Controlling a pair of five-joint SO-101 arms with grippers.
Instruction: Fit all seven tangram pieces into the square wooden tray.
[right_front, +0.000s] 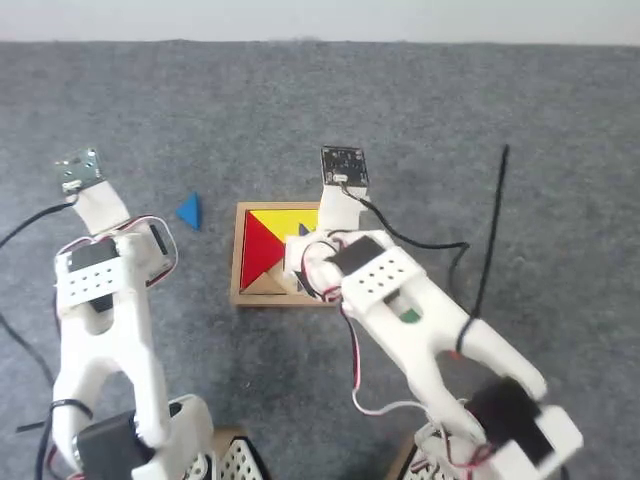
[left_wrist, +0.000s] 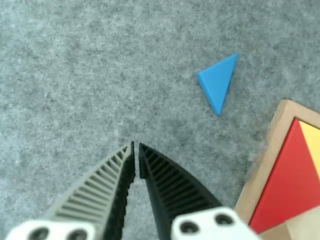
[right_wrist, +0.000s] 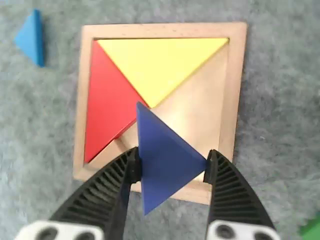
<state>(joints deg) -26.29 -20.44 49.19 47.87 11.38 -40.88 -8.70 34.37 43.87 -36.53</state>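
The square wooden tray (right_wrist: 237, 90) (right_front: 238, 262) holds a large yellow triangle (right_wrist: 162, 62) (right_front: 285, 220) and a large red triangle (right_wrist: 105, 107) (right_front: 260, 248). My right gripper (right_wrist: 170, 160) is shut on a dark blue triangle (right_wrist: 162, 160), held above the tray's bare part near its edge. A small light blue triangle (left_wrist: 217, 82) (right_front: 189, 210) (right_wrist: 32, 37) lies on the carpet beside the tray. My left gripper (left_wrist: 136, 146) is shut with nothing in it, a short way from that light blue piece. The tray's corner (left_wrist: 272, 155) edges into the left wrist view.
Grey carpet covers the whole work surface. A black cable (right_front: 490, 240) runs across the carpet right of the tray. A green piece (right_wrist: 311, 231) peeks in at the edge of the right wrist view.
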